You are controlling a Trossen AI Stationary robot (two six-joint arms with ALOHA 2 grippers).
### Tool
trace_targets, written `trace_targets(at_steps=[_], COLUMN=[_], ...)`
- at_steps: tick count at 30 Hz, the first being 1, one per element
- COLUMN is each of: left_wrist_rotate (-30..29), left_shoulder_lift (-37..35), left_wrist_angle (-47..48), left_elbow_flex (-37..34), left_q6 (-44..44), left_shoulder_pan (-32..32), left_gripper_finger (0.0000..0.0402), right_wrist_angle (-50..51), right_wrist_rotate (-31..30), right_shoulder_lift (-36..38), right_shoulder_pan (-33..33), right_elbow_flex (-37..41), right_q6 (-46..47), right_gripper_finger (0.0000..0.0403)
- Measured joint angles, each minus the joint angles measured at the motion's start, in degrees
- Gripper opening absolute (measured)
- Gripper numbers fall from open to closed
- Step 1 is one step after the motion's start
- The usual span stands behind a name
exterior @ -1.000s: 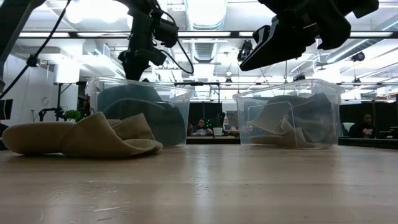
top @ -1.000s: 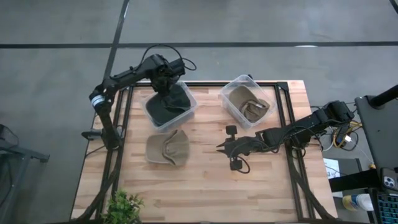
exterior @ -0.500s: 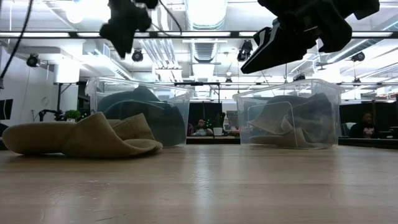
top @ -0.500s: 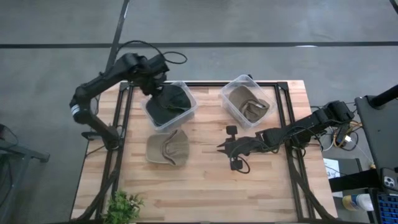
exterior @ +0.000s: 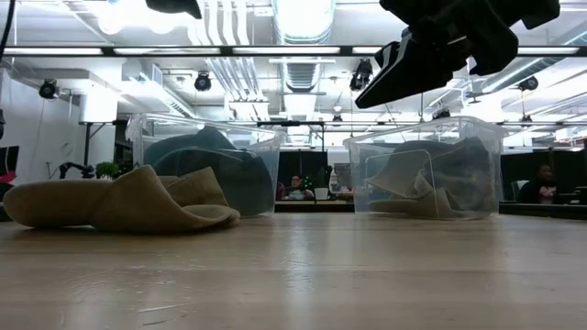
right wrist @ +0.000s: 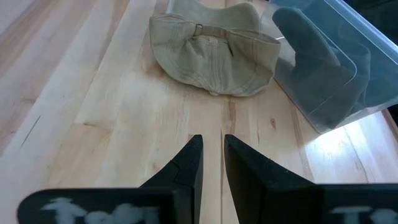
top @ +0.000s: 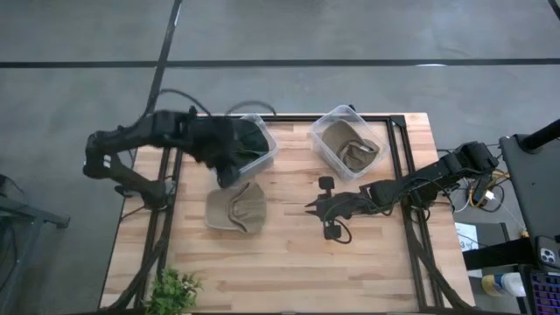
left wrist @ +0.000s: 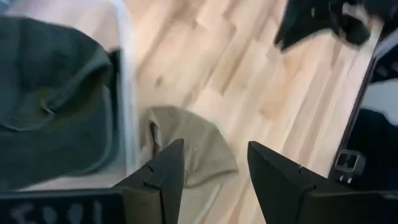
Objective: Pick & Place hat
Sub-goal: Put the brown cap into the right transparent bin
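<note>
A dark hat (top: 241, 144) is binned; a tan cap (top: 234, 210) is left on the desk (top: 289, 262). Left gripper (left wrist: 211, 165) jaws are spread empty, right gripper (right wrist: 211, 158) jaws narrowly parted, empty.

The left gripper (top: 229, 166) is motion-blurred above, hiding part of the dark hat (top: 248, 140)

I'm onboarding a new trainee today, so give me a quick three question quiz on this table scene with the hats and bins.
1. True or false: the tan hat on the table lies inside a bin.
2. Which holds the dark hat? A) left bin B) right bin C) bare table
3. Fill in: the left claw is open and holds ____.

Key: 1 false; 2 A; 3 nothing
</note>
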State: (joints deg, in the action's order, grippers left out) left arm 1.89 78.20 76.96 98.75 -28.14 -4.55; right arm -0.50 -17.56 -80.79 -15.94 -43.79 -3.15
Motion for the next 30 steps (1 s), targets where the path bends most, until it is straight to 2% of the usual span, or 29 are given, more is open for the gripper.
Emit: trace_targets(at_steps=[4, 7, 13, 21, 26, 30], left_wrist_rotate=[-6.04, -6.96, -7.35, -7.79, -7.19, -7.16], left_shoulder_lift=[0.19, 0.19, 0.24, 0.30, 0.30, 0.30], left_wrist_angle=[-0.49, -2.41, -12.92, -23.46, -29.08, -30.08], left_elbow_flex=[-5.43, -10.65, -21.22, -32.58, -36.28, -37.38], left_q6=[-4.54, -9.53, -17.87, -24.06, -26.44, -27.97], left_shoulder_pan=[8.78, 13.32, 21.57, 26.94, 28.80, 30.33], left_gripper_finger=[0.0167, 0.0167, 0.0167, 0.0167, 0.0167, 0.0167], right_wrist_angle=[0.08, 0.16, 0.14, 0.05, -0.01, -0.12], right_wrist_rotate=[-0.01, 0.00, 0.00, 0.00, 0.00, -0.01], right_shoulder_lift=[0.00, 0.00, 0.00, 0.00, 0.00, 0.00], right_shoulder_pan=[0.00, 0.00, 0.00, 0.00, 0.00, 0.00], right_elbow_flex=[0.00, 0.00, 0.00, 0.00, 0.00, 0.00], right_q6=[-0.63, -0.64, -0.71, -0.92, -0.92, -0.98], right_gripper_finger=[0.0061, 0.0061, 0.0061, 0.0061, 0.0061, 0.0061])
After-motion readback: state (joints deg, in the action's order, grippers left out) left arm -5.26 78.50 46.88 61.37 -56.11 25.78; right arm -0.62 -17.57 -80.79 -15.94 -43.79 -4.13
